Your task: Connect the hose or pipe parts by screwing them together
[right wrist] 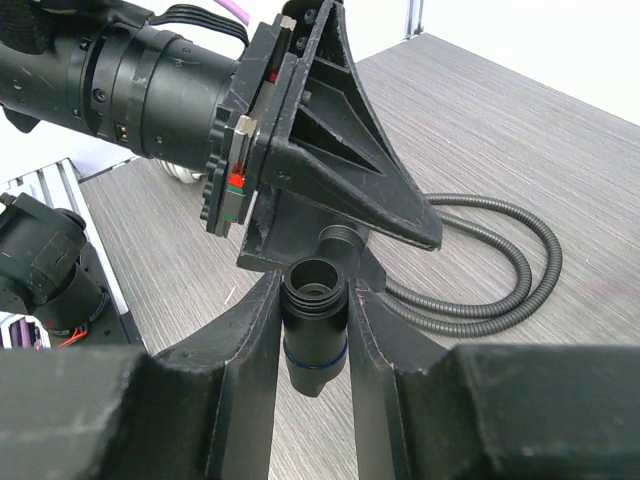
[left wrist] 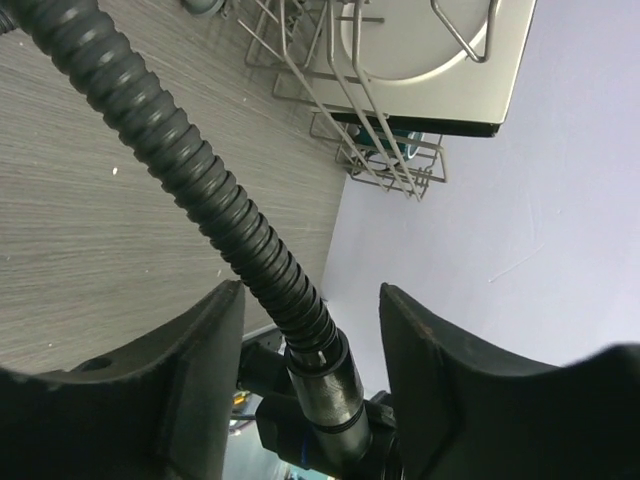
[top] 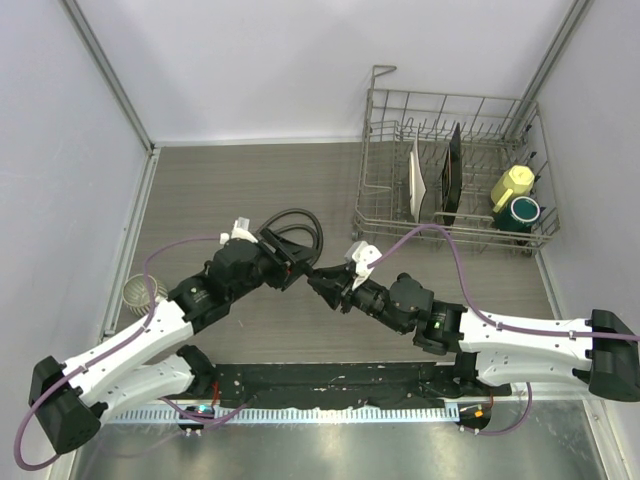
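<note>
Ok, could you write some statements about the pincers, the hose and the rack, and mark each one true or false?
1. The right pincer grips the black fitting. True.
2. The left pincer is clamped on the hose. False: it is open, its fingers apart from the hose.
3. Part of the hose lies in a loop on the table. True.
4. The dish rack is empty. False: it holds a white plate and a yellow cup, among others.

Grey wood-grain table (top: 220,185) carries a wire dish rack (top: 390,192) and looped black hose (top: 296,212).
</note>
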Motion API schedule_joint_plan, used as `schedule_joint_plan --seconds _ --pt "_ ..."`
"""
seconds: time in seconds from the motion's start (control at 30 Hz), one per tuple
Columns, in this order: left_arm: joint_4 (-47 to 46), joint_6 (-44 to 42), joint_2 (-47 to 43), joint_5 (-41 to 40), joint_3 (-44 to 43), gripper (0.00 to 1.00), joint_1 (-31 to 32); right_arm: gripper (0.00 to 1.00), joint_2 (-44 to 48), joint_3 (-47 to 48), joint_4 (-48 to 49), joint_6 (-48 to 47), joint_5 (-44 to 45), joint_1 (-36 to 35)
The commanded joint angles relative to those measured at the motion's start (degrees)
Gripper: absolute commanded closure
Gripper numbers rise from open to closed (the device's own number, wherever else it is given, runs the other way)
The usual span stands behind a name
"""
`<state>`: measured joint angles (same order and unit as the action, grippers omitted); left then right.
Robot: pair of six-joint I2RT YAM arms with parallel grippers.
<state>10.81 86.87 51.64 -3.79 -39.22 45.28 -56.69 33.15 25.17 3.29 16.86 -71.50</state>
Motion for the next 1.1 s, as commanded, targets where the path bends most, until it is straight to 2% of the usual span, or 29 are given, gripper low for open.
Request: schedule_joint_plan --seconds 0.0,0.13,0.3,0.43,0.5,0.57,0.63,0.73,0.77,0.87,0.93,1.07 --pt "-3.69 0.84 -3.03 -0.95 1.60 0.45 0.07 0.99 1.93 1.57 5.24 -1.18 -0.69 -0.13" --pt "-2.11 0.93 -4.09 -2.62 1.78 0.54 0.07 0.99 2.02 0.61 6.03 -0.65 -0.34 -0.13" --pt "-0.96 1.02 -3.48 -2.97 1.34 0.55 0.07 0.99 2.02 0.43 6.47 -0.30 -0.69 -0.13" --pt "-0.44 0.49 -2.86 -3.06 0.47 0.65 -0.01 0.99 2.11 0.87 5.60 -0.56 -0.69 -0.13" --pt "0.18 0.23 -2.77 -3.15 0.29 0.77 0.07 0.99 2.28 0.69 5.50 -0.39 -0.60 -0.13" --pt "0.53 0.58 -2.86 -3.24 0.37 0.99 0.07 0.99 2.63 0.43 5.50 0.13 0.01 -0.04" --pt "0.18 0.58 -2.94 -3.50 0.64 1.00 0.07 0.99 2.55 -0.19 5.85 1.80 2.19 -0.13" --pt "-1.22 0.93 -3.38 -4.90 0.99 1.00 0.07 0.99 1.58 -0.80 5.16 14.16 13.61 -0.13" --pt "-1.84 0.85 -3.39 -5.52 1.34 1.00 0.07 0.99 1.40 -1.50 6.02 21.42 15.64 -0.13" --pt "-5.09 -0.73 -3.04 -7.28 1.69 1.00 0.07 0.99 0.70 -7.82 17.25 35.32 21.71 -0.13" --pt "-7.10 -1.61 -2.60 -6.93 1.69 1.00 0.07 0.99 -0.44 -10.73 23.40 39.49 24.87 -0.13" --pt "-11.94 -1.63 -2.41 -7.55 3.97 1.00 0.43 0.99 -2.64 -10.56 26.59 48.12 27.43 -0.13"
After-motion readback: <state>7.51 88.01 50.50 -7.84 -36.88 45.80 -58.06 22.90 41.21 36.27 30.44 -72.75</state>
